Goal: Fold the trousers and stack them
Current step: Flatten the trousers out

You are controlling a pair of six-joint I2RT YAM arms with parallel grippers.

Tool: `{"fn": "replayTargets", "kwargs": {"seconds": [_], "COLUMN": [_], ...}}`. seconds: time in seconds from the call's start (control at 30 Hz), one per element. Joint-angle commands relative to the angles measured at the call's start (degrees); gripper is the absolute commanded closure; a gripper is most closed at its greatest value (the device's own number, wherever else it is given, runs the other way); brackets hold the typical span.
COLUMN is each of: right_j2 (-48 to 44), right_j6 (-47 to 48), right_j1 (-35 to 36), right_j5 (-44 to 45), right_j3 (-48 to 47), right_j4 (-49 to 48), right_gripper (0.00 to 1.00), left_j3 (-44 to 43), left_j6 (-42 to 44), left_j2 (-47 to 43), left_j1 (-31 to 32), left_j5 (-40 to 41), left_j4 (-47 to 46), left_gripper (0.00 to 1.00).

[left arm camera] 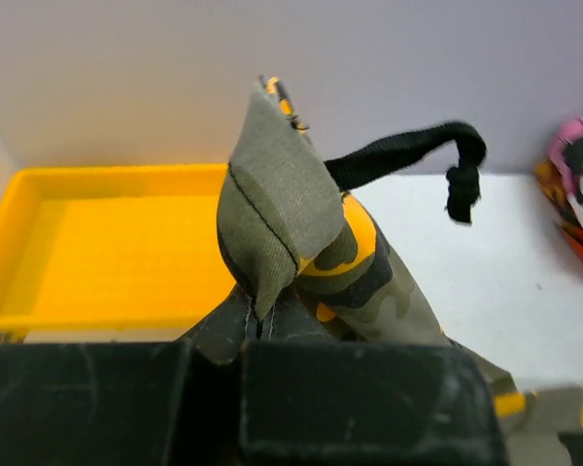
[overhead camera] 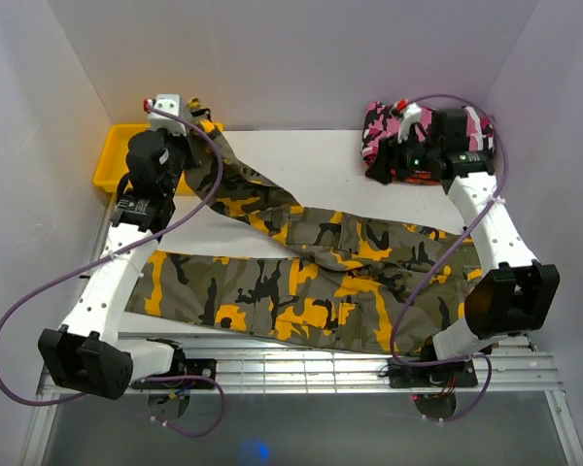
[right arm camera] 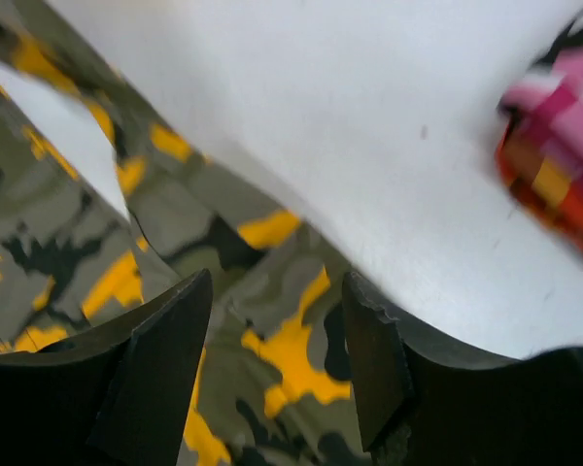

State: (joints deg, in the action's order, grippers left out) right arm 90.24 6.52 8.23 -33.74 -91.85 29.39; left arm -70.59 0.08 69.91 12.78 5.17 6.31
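Trousers (overhead camera: pixel 301 282) sprawl on the white table (overhead camera: pixel 311 160) between pale walls (overhead camera: pixel 291 58), left pincer (left arm camera: pixel 248 335) clamping one leg, right pincer (right arm camera: pixel 277 291) agape, empty.

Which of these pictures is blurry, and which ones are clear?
Right wrist view: the whole frame is smeared, the trousers and the pink garment soft, the open right hand a dark shape. Left wrist view: the cloth pinched in the left hand is crisp, the yellow tray behind it a little softer. Top view: evenly lit and sharp throughout.
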Motion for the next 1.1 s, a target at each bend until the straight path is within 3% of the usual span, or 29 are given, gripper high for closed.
{"fn": "replayTargets", "kwargs": {"seconds": [0.0, 0.1, 0.13, 0.23, 0.4, 0.57, 0.7, 0.73, 0.87, 1.0, 1.07], "right_j2": [-3.22, -4.8, -4.98, -5.25, -6.21, -6.66, -5.25, -4.2, -3.58, -1.39, -0.5], "right_j6": [17.02, 20.45, 21.59, 23.0, 25.38, 25.64, 25.64, 25.64, 25.56, 26.61, 27.66], "right_j1": [1.62, 0.91, 0.74, -0.05, -1.55, -1.99, -1.99, -1.99, -1.99, -1.99, -2.16], "right_j5": [10.7, 12.9, 13.25, 14.49, 14.05, 11.94, 10.71, 10.01, 9.22, 13.51, 17.12], "right_j3": [12.03, 18.27, 19.25, 21.89, 24.35, 24.01, 22.25, 21.2, 21.1, 22.59, 23.56], "right_j4": [10.17, 9.9, 9.9, 10.17, 10.43, 10.69, 12.88, 13.85, 14.64, 14.82, 14.65], "right_gripper": [0.39, 0.4, 0.4, 0.42, 0.44, 0.44, 0.44, 0.43, 0.43, 0.53, 0.57], "left_j3": [-4.3, -1.67, -0.79, -0.69, -0.6, 0.71, 3.88, 3.62, 2.65, 5.01, 5.63], "left_j6": [-8.13, -12.98, -18.56, -24.66, -32.59, -37.25, -42.42, -44.27, -47.53, -47.72, -43.51], "left_j2": [0.49, -1.61, -3.01, -5.3, -14.26, -13.76, -5.86, 1.73, 11.11, 15.86, 17.63], "left_j1": [-1.52, -1.53, -1.61, -1.88, -2.4, -7.84, -13.12, -16.43, -20.24, -20.42, -20.42], "left_j5": [16.18, 19.16, 21.0, 23.39, 19.53, 18.3, 15.31, 14.35, 12.58, 9.61, 6.35], "left_j4": [9.23, 14.07, 16.43, 28.54, 38.5, 45.63, 45.11, 44.33, 41.87, 29.07, 24.04], "left_gripper": [1.0, 1.0, 1.0, 1.0, 1.0, 1.0, 1.0, 1.0, 1.0, 1.0, 0.89]}}
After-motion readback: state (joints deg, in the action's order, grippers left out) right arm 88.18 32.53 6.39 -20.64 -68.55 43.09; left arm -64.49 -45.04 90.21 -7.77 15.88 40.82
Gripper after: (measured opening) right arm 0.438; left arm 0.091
